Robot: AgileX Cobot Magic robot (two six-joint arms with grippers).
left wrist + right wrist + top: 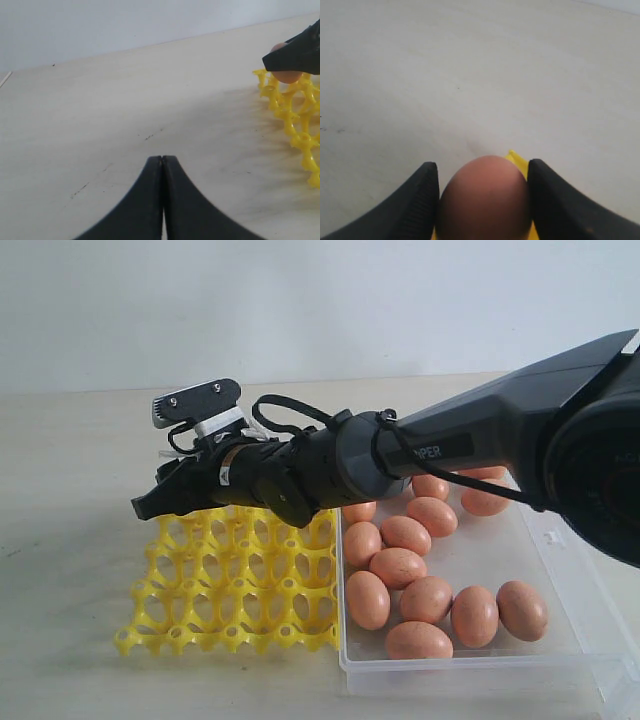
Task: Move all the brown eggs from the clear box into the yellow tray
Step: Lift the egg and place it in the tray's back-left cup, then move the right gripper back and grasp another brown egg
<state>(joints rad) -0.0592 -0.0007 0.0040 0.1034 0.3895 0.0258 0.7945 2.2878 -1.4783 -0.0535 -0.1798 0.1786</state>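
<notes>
Right hand [158, 498]: closed on 1 brown egg [485, 200], 1 finger on each flank; arm stretched across the exterior view from 3 o'clock toward 9 o'clock.
Held egg's place: in the air over the 11 o'clock corner of the yellow tray [230, 590], just above the corner cup; touching or apart, impossible to tell.
Left hand [162, 161]: shut, fingers pressed together, nothing between them; well above the table [70, 560], outside the exterior view.
Clear box [460, 668]: right beside the tray, along its 3 o'clock edge; about 12 brown eggs [398, 567] showing inside, loose and crowded, others possibly hidden behind the arm.
Tray fill: no egg seen in any visible cup; far row partly hidden by the arm.
Stage, as judged: among the first placements, nearly everything left to move.
Risk 1: release off-centre, landing on a raised peg or the outer rim instead of in the cup; likely a roll off onto the table, the corner cup lying at the very edge.
Risk 2: release from too high; cracked shell on hard plastic.
Risk 3: smooth curved shell between 2 narrow fingers; slip or twist with any jolt during lowering.
Risk 4: pressing down too far; light tray tipped or shoved toward the box.
Risk 5: low arm over the box; brush against the eggs at its 12 o'clock end during withdrawal.
</notes>
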